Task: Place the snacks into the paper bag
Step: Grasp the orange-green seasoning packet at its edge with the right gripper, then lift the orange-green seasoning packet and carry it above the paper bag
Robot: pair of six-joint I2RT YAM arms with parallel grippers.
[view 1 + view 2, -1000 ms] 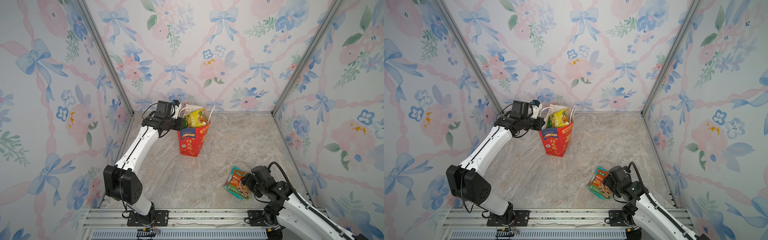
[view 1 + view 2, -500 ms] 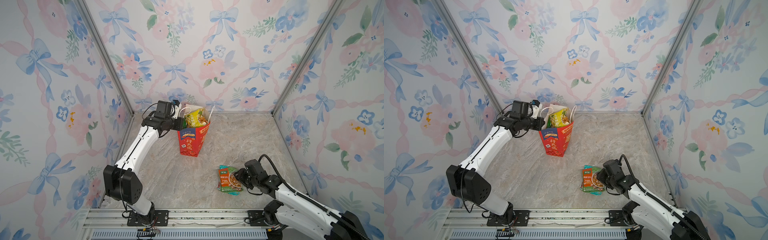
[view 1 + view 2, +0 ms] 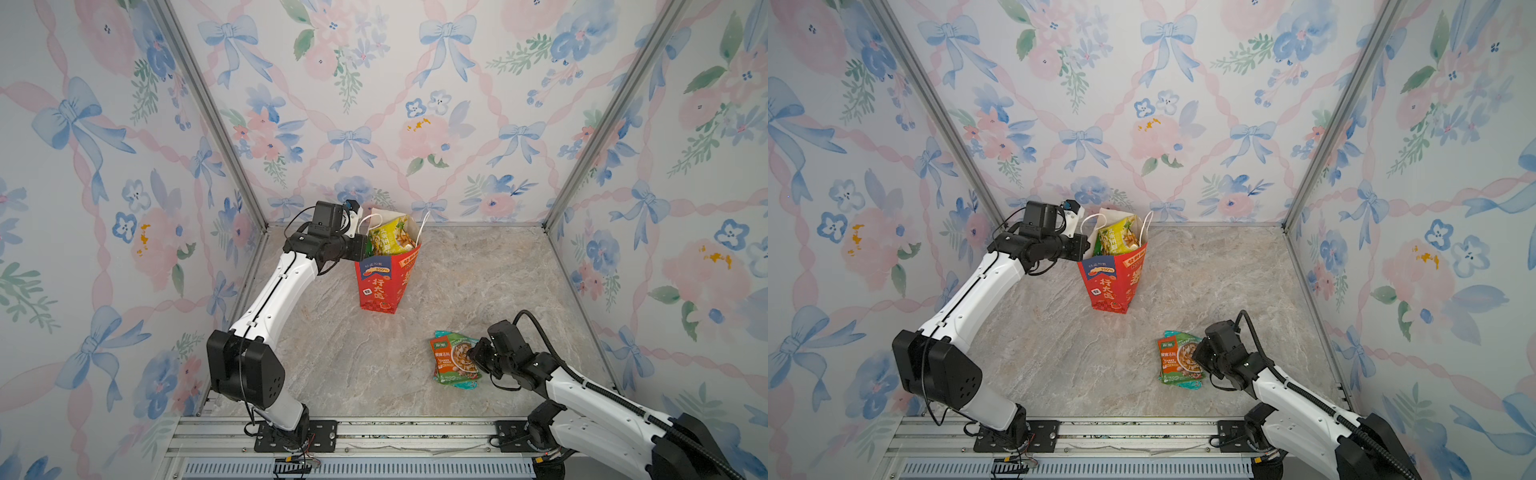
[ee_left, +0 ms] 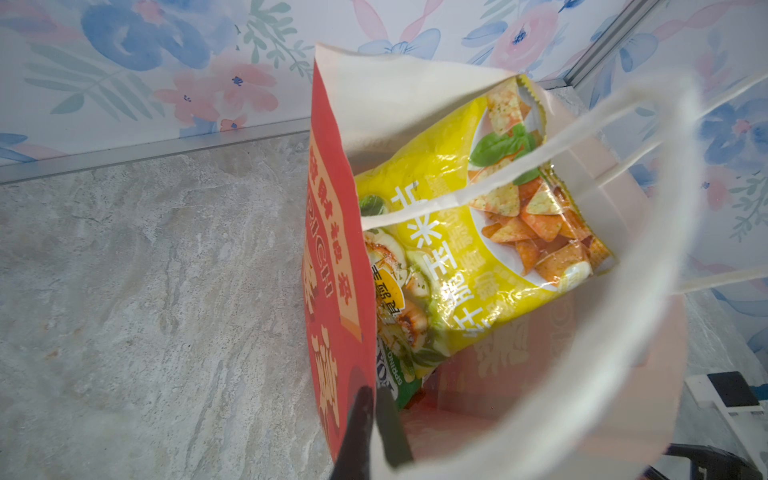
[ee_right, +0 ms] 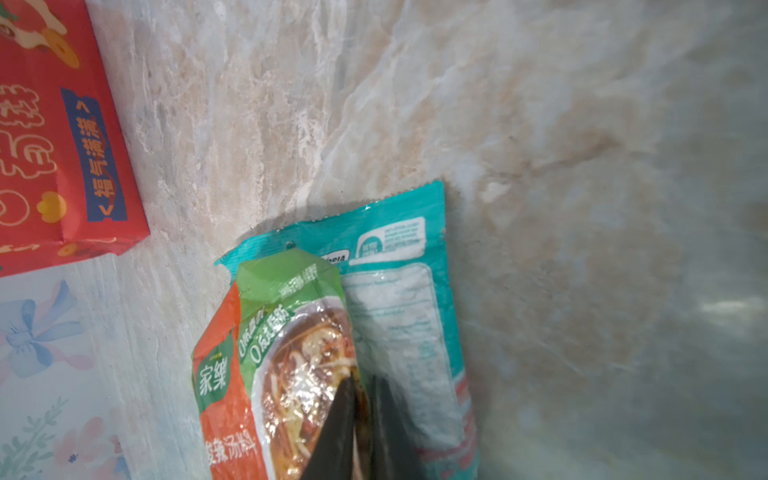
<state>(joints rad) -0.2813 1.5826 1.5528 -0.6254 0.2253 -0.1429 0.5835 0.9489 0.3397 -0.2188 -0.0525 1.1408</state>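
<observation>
The red paper bag (image 3: 386,286) (image 3: 1113,286) stands upright at the back of the table. A yellow snack packet (image 3: 390,239) (image 4: 478,249) sticks out of its mouth, with a green one (image 4: 409,384) beneath it. My left gripper (image 3: 365,249) (image 4: 374,401) is shut on the bag's near rim, one finger outside and one inside. At the front right an orange and green packet (image 3: 451,359) (image 5: 266,374) lies on top of a teal packet (image 3: 461,384) (image 5: 399,257). My right gripper (image 3: 471,353) (image 5: 362,380) is shut on the orange packet's edge.
Floral walls close in the marble table (image 3: 332,353) on three sides, with metal corner posts (image 3: 552,220) at the back. A metal rail (image 3: 374,432) with both arm bases runs along the front. The bag's white cord handles (image 4: 540,153) arch over its mouth.
The right gripper has swung left, turning and sliding the two packets a little leftward, and its jaws have closed on the orange packet. The left arm and the bag have not moved.
</observation>
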